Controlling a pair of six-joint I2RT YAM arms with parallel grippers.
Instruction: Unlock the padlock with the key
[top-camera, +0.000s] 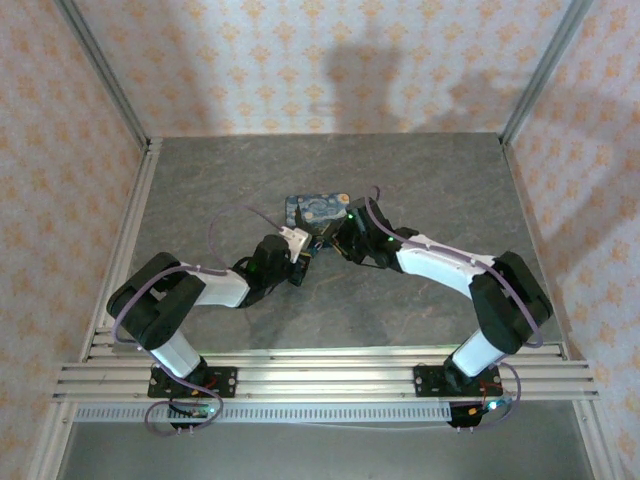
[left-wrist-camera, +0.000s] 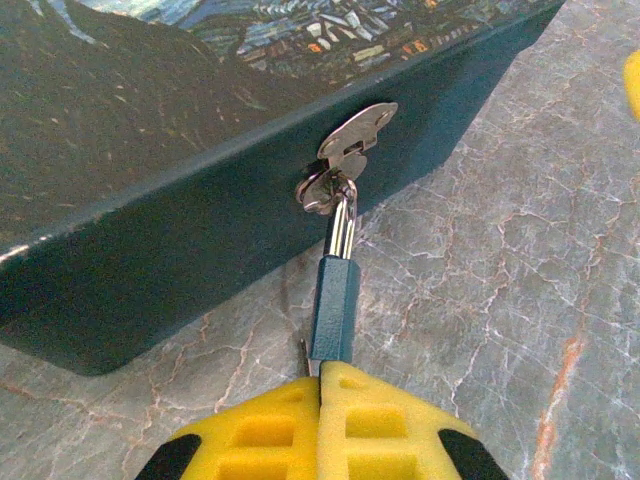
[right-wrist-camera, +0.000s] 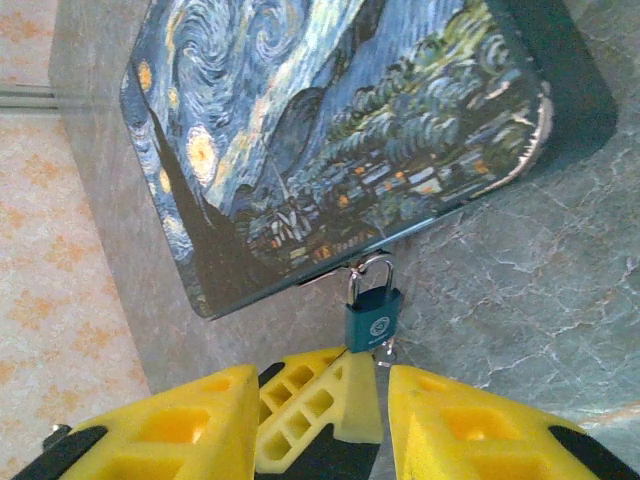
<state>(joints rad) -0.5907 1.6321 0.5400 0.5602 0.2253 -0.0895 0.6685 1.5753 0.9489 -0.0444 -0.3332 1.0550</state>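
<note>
Padlock (left-wrist-camera: 333, 305) hanging from box (right-wrist-camera: 330, 130) hasp (left-wrist-camera: 355, 135), long axis 12 to 6. Touching its foot at 6, nearer: left claw (left-wrist-camera: 322, 375), pinched shut, on what cannot tell. Further back at 6: right claw (right-wrist-camera: 322, 385), spread open

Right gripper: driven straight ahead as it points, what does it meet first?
Likely the left gripper, shut at the padlock's foot, between the right gripper's open fingers; depth is unclear.
</note>
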